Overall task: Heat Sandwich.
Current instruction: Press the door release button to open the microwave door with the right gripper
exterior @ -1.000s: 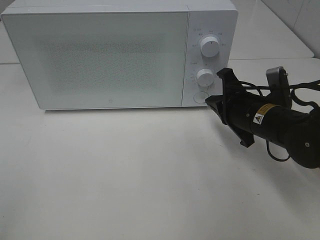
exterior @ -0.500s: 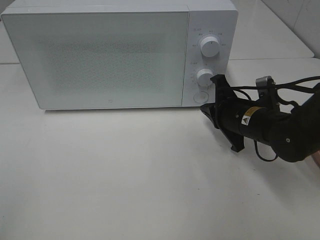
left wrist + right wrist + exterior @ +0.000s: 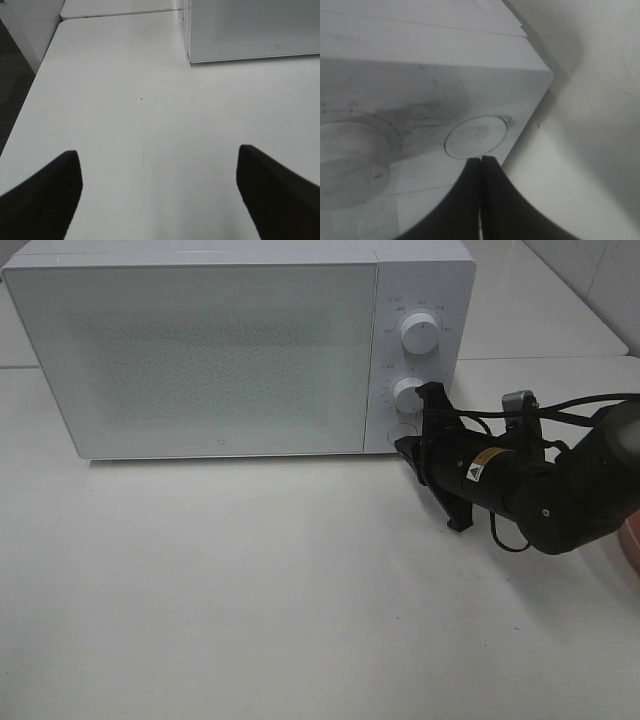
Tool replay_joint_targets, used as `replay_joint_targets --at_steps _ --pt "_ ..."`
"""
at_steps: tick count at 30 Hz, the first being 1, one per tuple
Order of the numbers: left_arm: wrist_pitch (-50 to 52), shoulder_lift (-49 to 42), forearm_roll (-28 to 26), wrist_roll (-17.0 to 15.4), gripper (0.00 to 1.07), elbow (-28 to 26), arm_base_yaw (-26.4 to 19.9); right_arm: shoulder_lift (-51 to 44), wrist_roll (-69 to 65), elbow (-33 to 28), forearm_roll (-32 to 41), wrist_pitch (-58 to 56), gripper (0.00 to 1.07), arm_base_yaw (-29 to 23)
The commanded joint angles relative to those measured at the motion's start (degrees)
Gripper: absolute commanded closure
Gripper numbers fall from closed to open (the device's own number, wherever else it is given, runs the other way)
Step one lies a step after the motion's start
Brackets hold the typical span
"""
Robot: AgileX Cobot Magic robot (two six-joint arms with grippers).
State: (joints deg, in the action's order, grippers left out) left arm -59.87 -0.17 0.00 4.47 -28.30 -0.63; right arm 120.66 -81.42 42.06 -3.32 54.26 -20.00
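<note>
The right gripper point(image 3: 481, 160), shut and empty, points at the round button point(image 3: 476, 136) of the microwave point(image 3: 200, 350); it should press straight on the centre, gently. The left gripper point(image 3: 157, 157) hangs open. No sandwich is in sight.

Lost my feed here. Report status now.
Right end effector shut, tip at the microwave's round button. Left end effector open above the table. Sandwich not in view. Microwave door closed.

Microwave point(image 3: 425, 280): finished in white, door point(image 3: 220, 350) speckled with fine grey dots. Table point(image 3: 250, 600): plain white. Right gripper point(image 3: 403, 445): black, marked with a yellow label point(image 3: 471, 469).
</note>
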Motion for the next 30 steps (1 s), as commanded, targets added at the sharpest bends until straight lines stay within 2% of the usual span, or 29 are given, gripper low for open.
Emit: replay_joint_targets --at_steps 1,4,18,30 --pt "0.6 -1.4 0.0 -0.1 0.29 0.1 0.0 1.4 -0.6 1.8 -0.2 0.9 1.07 -0.2" --pt "0.6 -1.4 0.0 -0.1 0.29 0.1 0.0 2.3 -1.7 2.5 0.1 1.0 1.07 -0.2" --pt "0.6 -1.4 0.0 -0.1 0.29 0.1 0.0 2.9 1.8 2.8 10.4 6.1 1.07 -0.2" --pt "0.6 -1.4 0.0 -0.1 0.29 0.1 0.0 2.9 2.3 5.3 10.4 6.9 1.07 -0.2"
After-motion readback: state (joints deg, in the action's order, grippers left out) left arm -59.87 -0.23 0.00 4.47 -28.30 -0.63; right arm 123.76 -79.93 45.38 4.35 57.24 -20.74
